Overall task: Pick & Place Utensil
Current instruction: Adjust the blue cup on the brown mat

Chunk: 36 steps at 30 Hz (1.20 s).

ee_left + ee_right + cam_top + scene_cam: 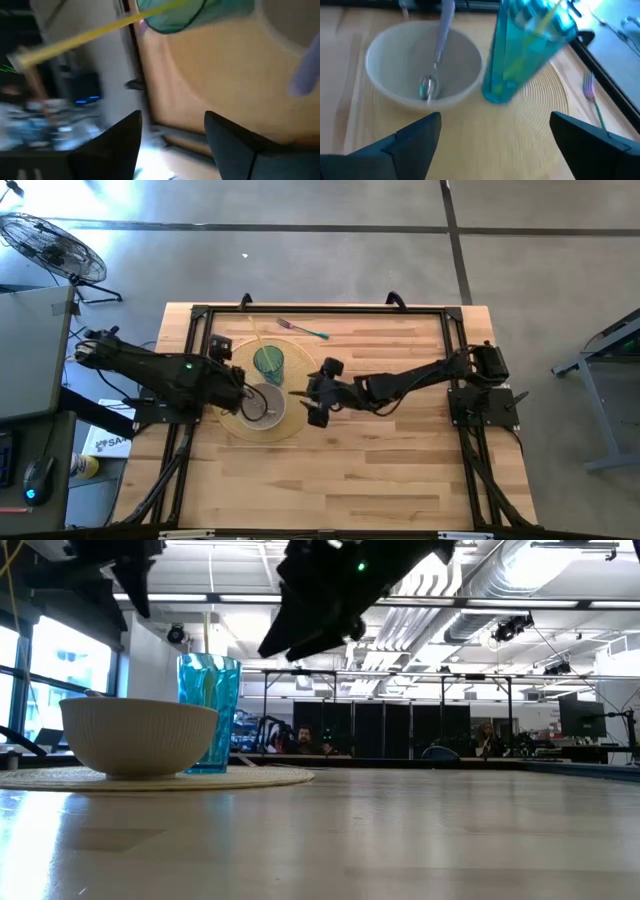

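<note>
Wooden tabletop [380, 470] takes up the lower middle of my overhead feed, and on its left half I see a round woven mat [292, 423] carrying a white bowl [265, 404] and, just beyond it on the far side, a blue-green cup [268, 364]. A spoon [436, 55] lies in the bowl, its head down on the bottom and its handle leaning up over the rim; that much is clear from the right wrist camera. A yellow straw [532, 37] stands tilted in the cup, its end reaching out past the rim toward the far left. Farther back on the bare wood, right of the cup, lies a fork [302, 329] with a green handle and a purplish head, well apart from both arms. My left gripper [172, 132] sits over the left edge of the mat beside the bowl, its fingers [117, 142] spread with nothing between them. My right gripper [313, 395] hovers just right of the mat, pointing at the bowl and cup, also spread wide and empty. From table height I see the bowl in front of the cup on the mat, with both arms dark overhead. A floor fan [45, 245] stands off the table at the far left.
</note>
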Tool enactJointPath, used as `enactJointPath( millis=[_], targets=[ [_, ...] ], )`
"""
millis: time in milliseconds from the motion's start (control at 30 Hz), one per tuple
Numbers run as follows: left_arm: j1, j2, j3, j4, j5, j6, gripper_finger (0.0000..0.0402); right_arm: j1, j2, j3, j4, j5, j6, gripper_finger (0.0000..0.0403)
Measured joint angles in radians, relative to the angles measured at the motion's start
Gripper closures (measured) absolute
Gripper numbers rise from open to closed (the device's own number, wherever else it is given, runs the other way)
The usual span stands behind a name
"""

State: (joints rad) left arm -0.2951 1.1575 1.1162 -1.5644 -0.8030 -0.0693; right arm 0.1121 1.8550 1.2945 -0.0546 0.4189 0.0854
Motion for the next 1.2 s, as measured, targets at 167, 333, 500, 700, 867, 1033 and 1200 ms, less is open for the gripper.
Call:
enactJointPath(
  millis=[167, 333, 500, 700, 867, 1033, 1200],
  targets=[
    [0.002, -0.118, -0.02, 0.148, 0.089, -0.093, 0.0202, -0.076, 0.053, 0.0, 0.114, -0.109, -0.043, 0.0009],
    [0.037, -0.23, -0.149, 0.351, 0.228, -0.095, 0.0211, -0.144, 0.119, -0.002, 0.195, -0.223, -0.06, 0.0005],
    [0.073, -0.292, -0.269, 0.497, 0.297, -0.096, 0.0213, -0.202, 0.177, 0.0, 0.254, -0.282, -0.065, 0.0003],
    [0.149, -0.283, -0.297, 0.552, 0.337, -0.095, 0.0213, -0.252, 0.244, 0.001, 0.393, -0.368, -0.061, 0.0003],
    [0.255, -0.274, -0.31, 0.572, 0.459, -0.052, 0.0213, -0.272, 0.291, 0.0, 0.483, -0.421, -0.065, 0.0003],
    [0.331, -0.271, -0.309, 0.578, 0.49, -0.027, 0.0213, -0.279, 0.333, 0.001, 0.58, -0.451, -0.087, 0.0003],
    [0.375, -0.271, -0.316, 0.602, 0.545, 0.011, 0.0213, -0.3, 0.35, 0.011, 0.613, -0.487, -0.087, 0.0003]
  ],
)
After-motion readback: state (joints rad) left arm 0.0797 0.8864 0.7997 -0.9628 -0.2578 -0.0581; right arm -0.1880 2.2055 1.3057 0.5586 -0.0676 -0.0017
